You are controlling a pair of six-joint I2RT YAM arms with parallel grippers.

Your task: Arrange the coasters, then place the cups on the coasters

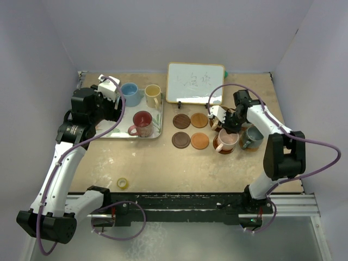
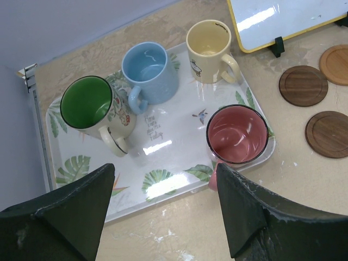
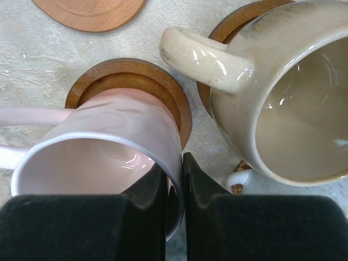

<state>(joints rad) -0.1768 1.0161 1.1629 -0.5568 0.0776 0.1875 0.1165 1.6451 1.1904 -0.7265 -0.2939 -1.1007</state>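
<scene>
My right gripper point(image 3: 175, 179) is shut on the rim wall of a pink cup point(image 3: 109, 147), one finger inside and one outside. The cup sits over a brown wood coaster point(image 3: 163, 89). A tan cup point(image 3: 283, 92) stands on another coaster just to its right. In the top view the pink cup point(image 1: 227, 140) is beside a grey cup point(image 1: 253, 136). Several empty coasters point(image 1: 190, 130) lie in a square mid-table. My left gripper point(image 2: 163, 217) hangs open above the tray. The tray holds green-lined point(image 2: 89, 103), light blue point(image 2: 148, 68), yellow point(image 2: 208, 46) and red point(image 2: 237, 133) cups.
The leaf-patterned tray point(image 1: 117, 132) lies at the back left. A whiteboard point(image 1: 195, 82) stands at the back centre. A small yellow tape roll point(image 1: 123, 183) lies near the front left. A white handle point(image 3: 239, 182) shows beside my right fingers.
</scene>
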